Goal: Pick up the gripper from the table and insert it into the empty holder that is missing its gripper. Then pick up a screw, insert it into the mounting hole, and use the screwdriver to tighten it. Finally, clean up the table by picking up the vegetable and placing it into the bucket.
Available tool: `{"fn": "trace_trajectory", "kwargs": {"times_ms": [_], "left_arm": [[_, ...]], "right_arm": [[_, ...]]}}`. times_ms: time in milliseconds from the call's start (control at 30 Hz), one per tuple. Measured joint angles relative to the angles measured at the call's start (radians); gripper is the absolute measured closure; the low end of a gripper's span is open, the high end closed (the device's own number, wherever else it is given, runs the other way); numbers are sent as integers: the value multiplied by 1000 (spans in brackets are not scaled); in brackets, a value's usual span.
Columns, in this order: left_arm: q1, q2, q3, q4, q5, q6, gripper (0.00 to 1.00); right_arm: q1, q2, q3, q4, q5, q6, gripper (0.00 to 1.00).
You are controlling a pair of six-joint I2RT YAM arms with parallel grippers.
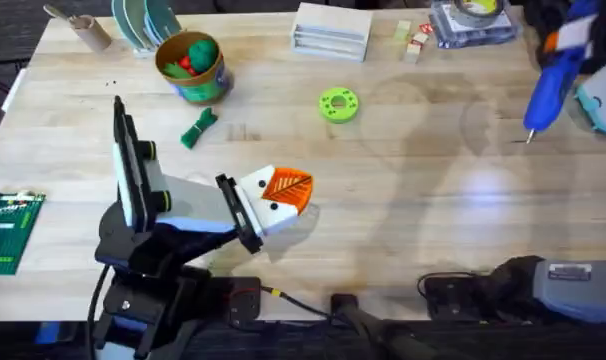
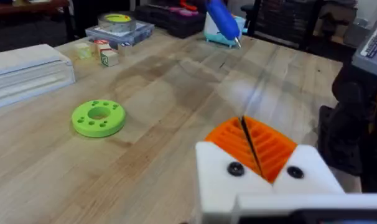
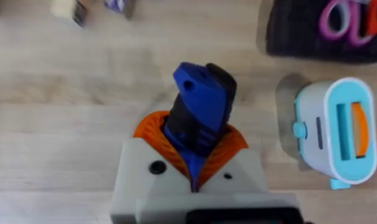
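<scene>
Left gripper rests low over the table, near the middle at about 7 o'clock from the table's centre; its white holders carry orange ribbed pads pressed together, with only a thin dark seam between them in the left wrist view, and nothing held. Both pads are seated in their mounts, and a dark screw head shows on each white holder. The vegetable lies flat on the wood at 10 o'clock from the left gripper, apart from it. Just beyond it, at about 12 o'clock, stands the bucket, green-sided with a yellow rim, already holding red and green toy pieces. A lime-green disc lies near the table's centre, toward the far side. Right gripper is raised at the far right, about 2 o'clock from centre, its pads clamped on the blue screwdriver, whose metal bit points down toward the table. A light blue toy toaster stands just beside the screwdriver.
</scene>
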Motion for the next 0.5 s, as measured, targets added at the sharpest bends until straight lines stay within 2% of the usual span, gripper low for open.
{"fn": "trace_trajectory", "kwargs": {"times_ms": [267,400,500], "left_arm": [[0,0,0,0,0,0,984],[0,0,0,0,0,0,984],[0,0,0,0,0,0,984]], "right_arm": [[78,-217,-14,18,-60,69,973],[152,-348,-140,109,-79,117,973],[217,-443,-298,286,-114,180,973]]}}
